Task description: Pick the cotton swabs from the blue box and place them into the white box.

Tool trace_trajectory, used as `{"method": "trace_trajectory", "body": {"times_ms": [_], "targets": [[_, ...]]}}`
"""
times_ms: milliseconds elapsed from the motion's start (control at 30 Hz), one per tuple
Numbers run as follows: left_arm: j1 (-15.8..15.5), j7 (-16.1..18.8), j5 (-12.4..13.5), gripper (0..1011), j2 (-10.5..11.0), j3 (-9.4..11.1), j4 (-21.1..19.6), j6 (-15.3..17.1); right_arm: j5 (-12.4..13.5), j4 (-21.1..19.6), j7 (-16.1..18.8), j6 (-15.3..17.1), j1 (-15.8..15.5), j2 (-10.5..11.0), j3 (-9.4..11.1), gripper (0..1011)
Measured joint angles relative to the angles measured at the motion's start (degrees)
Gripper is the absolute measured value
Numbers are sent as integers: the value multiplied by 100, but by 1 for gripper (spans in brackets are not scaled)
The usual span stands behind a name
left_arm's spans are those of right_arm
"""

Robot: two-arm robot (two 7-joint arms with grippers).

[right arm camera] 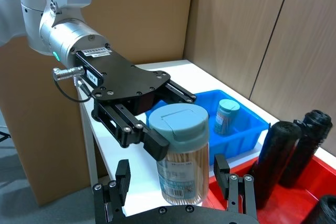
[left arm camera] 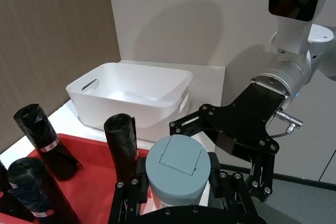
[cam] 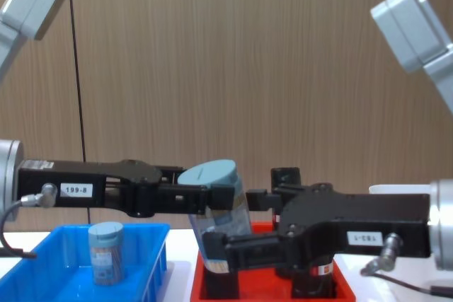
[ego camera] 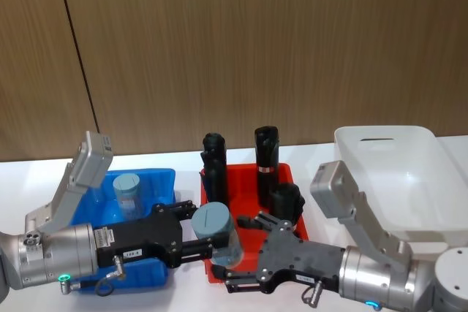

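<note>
A clear cotton swabs jar (ego camera: 217, 233) with a grey-blue lid hangs over the front left corner of the red tray (ego camera: 287, 174). My left gripper (ego camera: 205, 235) is shut on this jar (left arm camera: 177, 174) near its top. From the other side my right gripper (ego camera: 243, 250) stands open, and its fingers (right arm camera: 122, 179) flank the jar's lower half (right arm camera: 182, 177) with gaps. A second cotton swabs jar (ego camera: 128, 192) stands upright in the blue box (ego camera: 159, 177) at the left. The white box (ego camera: 413, 180) sits at the far right.
Several black rolls (ego camera: 267, 150) with red-white labels stand in the red tray between the two boxes. A wood-panelled wall runs behind the table. The right arm's forearm (ego camera: 380, 272) lies in front of the white box.
</note>
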Motion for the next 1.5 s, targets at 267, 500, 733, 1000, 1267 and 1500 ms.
{"method": "trace_trajectory", "body": {"times_ms": [267,500,733,1000,1267,1500], "targets": [[0,0,0,664,0,0,0,0,-38,116,2,-72,95,-105,-84,1001],[0,0,0,664,0,0,0,0,-75,232,-32,-155,181,-196,-150,1001],[0,0,0,664,0,0,0,0,-128,388,-55,-236,273,-293,-225,1001],[0,0,0,665,0,0,0,0,-190,534,-79,-321,342,-363,-292,1001],[0,0,-1,665,0,0,0,1,-246,644,-127,-422,384,-396,-345,1001],[0,0,-1,665,0,0,0,0,-255,692,-173,-502,400,-392,-358,972]]}}
